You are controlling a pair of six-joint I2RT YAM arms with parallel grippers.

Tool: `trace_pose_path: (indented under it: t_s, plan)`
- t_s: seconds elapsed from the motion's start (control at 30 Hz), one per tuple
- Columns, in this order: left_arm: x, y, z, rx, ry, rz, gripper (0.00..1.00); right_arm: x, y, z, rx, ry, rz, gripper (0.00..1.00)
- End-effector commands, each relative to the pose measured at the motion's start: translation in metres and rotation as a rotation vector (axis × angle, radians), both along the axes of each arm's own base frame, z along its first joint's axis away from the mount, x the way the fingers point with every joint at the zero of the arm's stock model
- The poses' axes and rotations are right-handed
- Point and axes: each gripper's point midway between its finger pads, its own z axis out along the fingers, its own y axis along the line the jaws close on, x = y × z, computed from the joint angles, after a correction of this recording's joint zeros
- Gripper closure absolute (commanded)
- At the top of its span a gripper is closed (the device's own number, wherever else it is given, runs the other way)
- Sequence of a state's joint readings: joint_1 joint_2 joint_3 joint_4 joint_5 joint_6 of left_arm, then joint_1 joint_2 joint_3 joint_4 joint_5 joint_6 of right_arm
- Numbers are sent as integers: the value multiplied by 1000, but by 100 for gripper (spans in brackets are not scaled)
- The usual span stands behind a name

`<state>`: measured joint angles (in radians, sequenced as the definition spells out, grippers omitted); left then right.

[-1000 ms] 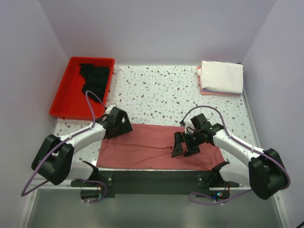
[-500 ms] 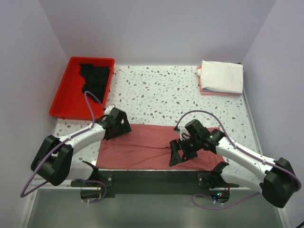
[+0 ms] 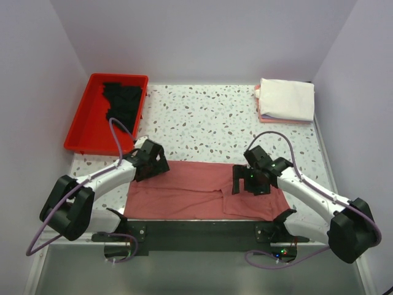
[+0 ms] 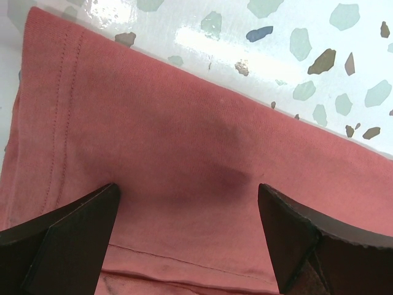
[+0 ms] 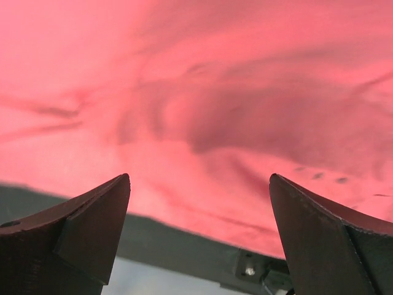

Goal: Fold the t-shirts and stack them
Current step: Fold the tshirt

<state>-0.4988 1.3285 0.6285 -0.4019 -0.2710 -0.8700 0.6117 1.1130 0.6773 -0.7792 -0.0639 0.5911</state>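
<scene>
Shirts, four lots, on a speckled worktop [image 3: 209, 123]. Rose shirt [image 3: 184, 187]: spread as a wide flat strip along the near edge, between the two arms, with its near border lying along the dark base plate [image 3: 202, 230]. It is creased on the right half, and a stitched hem shows at the left end in the left wrist view. Black shirt [image 3: 124, 101]: bunched in the far part of the red tray [image 3: 80, 132], which sits at the far left corner, close to the rose shirt. White shirt [image 3: 285, 98]: folded, on top of a stack at the far right corner. Pink shirts [image 3: 282, 120]: folded beneath the white one, with only their edges showing along the near and left sides of the stack. Left tool [image 3: 152, 163]: over the far left corner of the rose shirt, fingers spread wide, nothing between them, cloth directly below. Whether the tips touch the cloth cannot be told. Right tool [image 3: 250, 184]: over the right part of the rose shirt, fingers likewise spread wide and gripping nothing. Its wrist view shows wrinkled cloth below and the shirt's near edge against the dark plate.
</scene>
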Motion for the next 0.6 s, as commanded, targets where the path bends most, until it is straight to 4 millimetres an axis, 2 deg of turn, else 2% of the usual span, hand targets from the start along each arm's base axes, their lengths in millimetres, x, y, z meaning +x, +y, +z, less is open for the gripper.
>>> trace_pose_path:
  t_s: [0.0, 0.13, 0.2, 0.23, 0.27, 0.4, 0.47, 0.5, 0.53, 0.57]
  plan:
    - [-11, 11, -4, 46, 31, -9, 0, 28, -18, -9, -5, -48, -167, 1]
    - [-13, 7, -5, 27, 36, -27, 0, 55, -26, -10, -53, -81, -186, 1]
    - [-14, 7, -6, 24, 37, -27, 0, 67, -33, -20, -121, -83, -207, 1]
    - [-14, 7, -7, 23, 39, -27, 0, 82, -31, -18, -108, -111, -217, 1]
    - [-15, 7, -7, 21, 40, -29, 0, 85, -30, -28, -125, -79, -215, 1]
    - [-18, 12, -7, 41, 44, -16, 0, 123, -16, -37, -125, -88, -192, 1]
    - [-18, 17, -5, 63, 43, -5, 0, 135, -6, -42, -102, -86, -173, 1]
    - [-18, 19, -3, 69, 40, 6, 0, 138, -3, -53, -109, -61, -158, 1]
    - [-20, 22, -2, 79, 46, 13, 0, 154, 6, -48, -86, -87, -147, 1]
    - [-19, 24, 2, 82, 32, 23, 0, 160, 9, -49, -85, -83, -141, 1]
